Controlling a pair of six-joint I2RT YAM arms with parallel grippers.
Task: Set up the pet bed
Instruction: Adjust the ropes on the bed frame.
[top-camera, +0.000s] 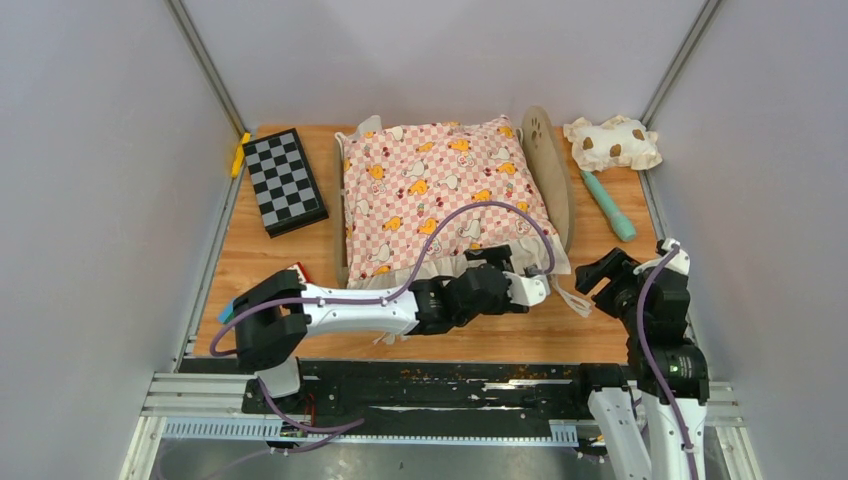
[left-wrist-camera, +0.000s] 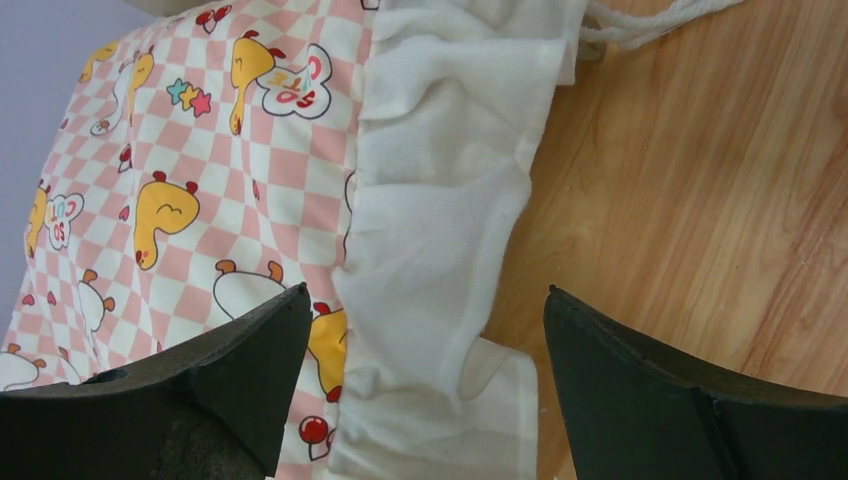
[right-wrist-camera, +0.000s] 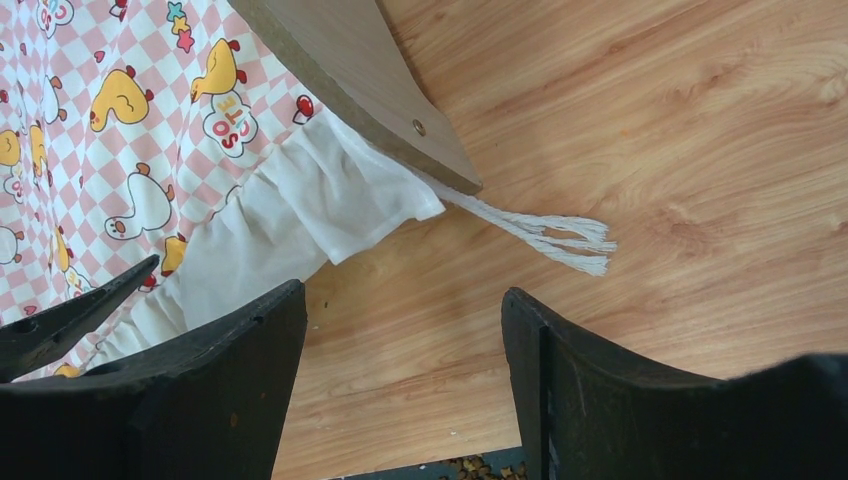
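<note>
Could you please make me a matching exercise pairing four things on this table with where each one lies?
Things:
1. checkered board
2. spotted pillow
3. teal stick
4. pink cushion

Places:
A. far right corner of the table
B. on top of the pet bed
C. left of the bed, towards the back
D. just right of the headboard, nearer the arms than the pillow

Pairs: 1-C, 2-A, 3-D, 4-B
</note>
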